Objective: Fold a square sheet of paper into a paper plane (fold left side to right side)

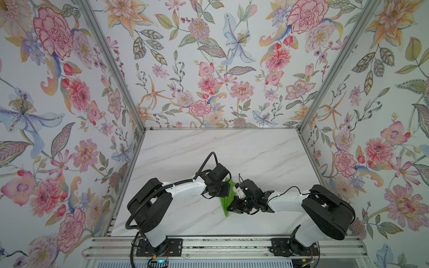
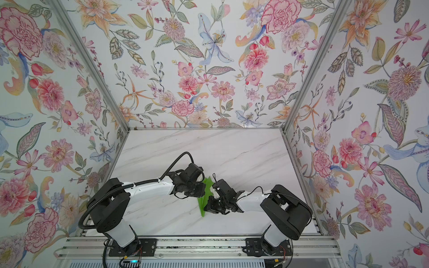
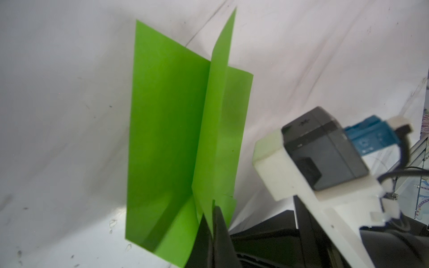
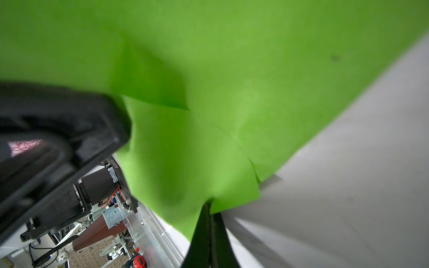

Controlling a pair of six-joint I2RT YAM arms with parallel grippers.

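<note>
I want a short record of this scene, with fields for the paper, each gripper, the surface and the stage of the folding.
paper: green paper, creased lengthwise, one flap standing up from the rest
position: between the two grippers in both top views
left gripper: left gripper shut on an edge of the green paper
right gripper: right gripper shut on an edge of the green paper
surface: white marble table
stage: partly folded, no dart shape yet
contact with table: cannot tell
</note>
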